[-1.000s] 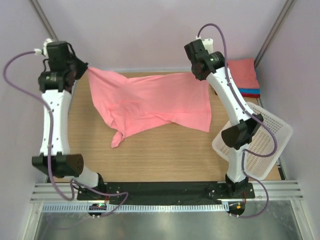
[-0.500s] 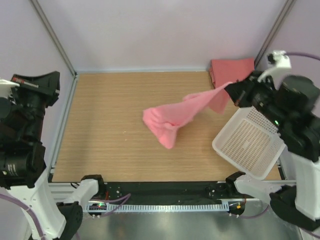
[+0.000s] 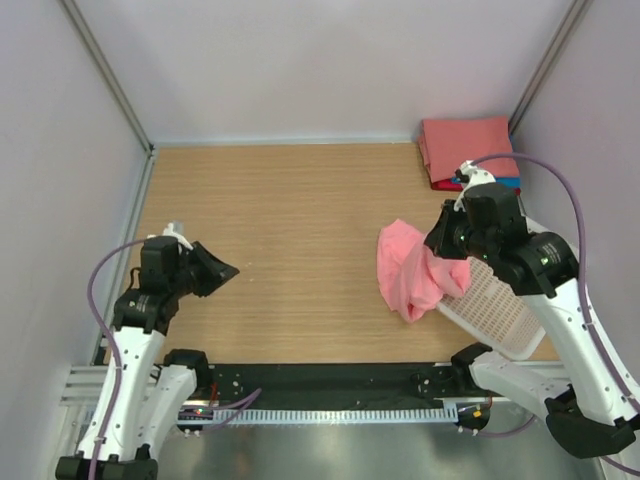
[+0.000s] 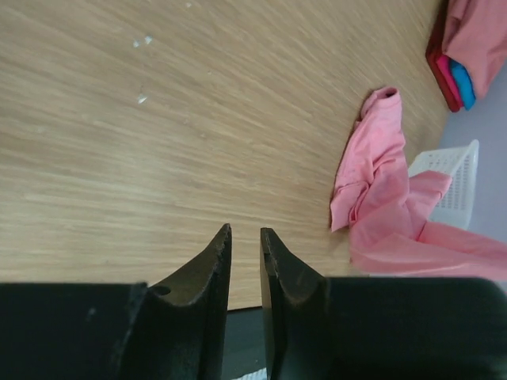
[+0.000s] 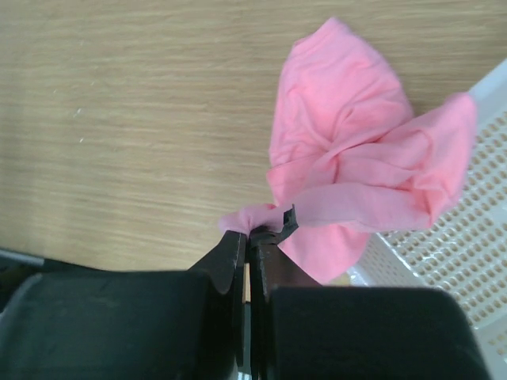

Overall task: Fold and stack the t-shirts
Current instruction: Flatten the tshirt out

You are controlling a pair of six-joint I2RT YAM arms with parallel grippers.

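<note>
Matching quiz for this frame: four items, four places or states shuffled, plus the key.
Items
1. left gripper
2. right gripper
3. folded t-shirt stack
4. white mesh basket

Places or states
A. far right corner of the table
B. fingers shut on the pink t-shirt
C. right side of the table, nearer than the stack
D. holds nothing, slightly apart, over bare wood

Pairs: 1-D, 2-B, 3-A, 4-C

White arms (image 3: 125, 365), black joints (image 3: 160, 268), purple cables (image 3: 96, 285)
</note>
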